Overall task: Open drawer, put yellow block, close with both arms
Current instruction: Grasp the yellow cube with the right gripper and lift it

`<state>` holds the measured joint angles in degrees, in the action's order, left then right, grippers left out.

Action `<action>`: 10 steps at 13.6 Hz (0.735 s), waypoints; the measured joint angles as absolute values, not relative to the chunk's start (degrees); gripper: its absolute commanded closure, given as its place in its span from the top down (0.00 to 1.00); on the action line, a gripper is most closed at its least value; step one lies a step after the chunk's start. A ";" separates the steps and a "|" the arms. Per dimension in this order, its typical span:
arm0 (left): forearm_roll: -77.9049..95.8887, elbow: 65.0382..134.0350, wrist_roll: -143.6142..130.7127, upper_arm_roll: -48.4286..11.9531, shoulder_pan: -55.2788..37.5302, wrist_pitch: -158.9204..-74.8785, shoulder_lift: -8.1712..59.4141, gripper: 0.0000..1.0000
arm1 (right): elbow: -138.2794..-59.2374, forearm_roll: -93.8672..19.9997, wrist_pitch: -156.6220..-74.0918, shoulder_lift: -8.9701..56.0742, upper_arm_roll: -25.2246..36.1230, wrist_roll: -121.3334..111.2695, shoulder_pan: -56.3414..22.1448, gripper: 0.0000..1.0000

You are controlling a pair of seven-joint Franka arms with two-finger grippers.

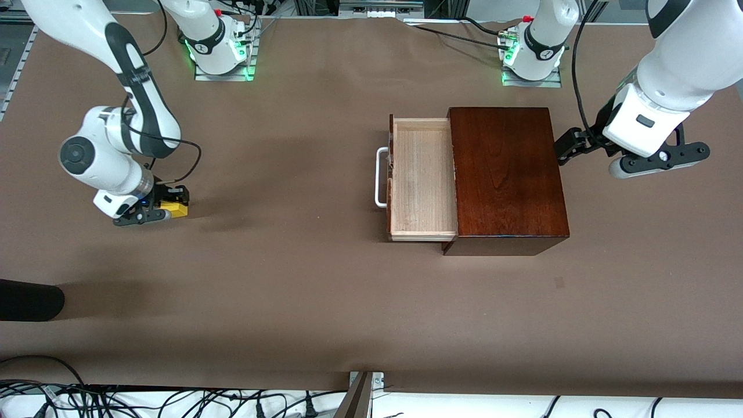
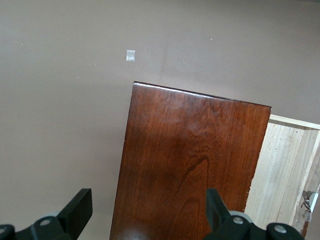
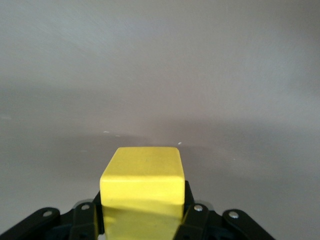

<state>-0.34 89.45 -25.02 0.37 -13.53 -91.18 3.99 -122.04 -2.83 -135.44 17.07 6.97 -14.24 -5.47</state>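
My right gripper [image 1: 168,210] pinches the small bright yellow cube [image 1: 174,208]; next I should carry it toward the pulled-out pale wooden drawer [image 1: 422,180]. My left gripper [image 1: 572,146] waits spread beside the dark box [image 1: 507,174].

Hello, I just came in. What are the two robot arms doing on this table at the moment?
The right gripper is shut on the yellow block a little above the table, toward the right arm's end. The drawer is already pulled out of the dark wooden box and has nothing in it; its white handle points toward the block. The left gripper waits open beside the box, at the left arm's end. So the block is gripped but not yet carried to the drawer.
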 measured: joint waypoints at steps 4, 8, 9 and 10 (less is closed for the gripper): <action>-0.34 94.97 -25.02 -0.09 -13.58 -95.30 0.98 1.00 | -107.70 -2.83 -118.29 12.99 2.91 -13.96 -6.69 0.00; -0.34 95.33 -24.80 0.17 -11.88 -97.47 0.95 1.00 | -96.24 -2.85 -107.98 13.21 0.85 -7.95 -12.80 0.00; -0.34 95.36 -24.21 0.26 -11.24 -97.74 0.98 1.00 | -95.12 -2.87 -107.28 13.36 0.75 -5.47 -15.22 0.00; -0.34 95.38 -23.88 0.27 -10.86 -97.91 1.04 1.00 | -94.51 -2.90 -107.09 13.57 0.70 -3.50 -17.58 0.00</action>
<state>-0.34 95.38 -23.88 0.27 -10.86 -97.91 1.04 -94.51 -2.90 -107.09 13.57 0.70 -3.50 -17.58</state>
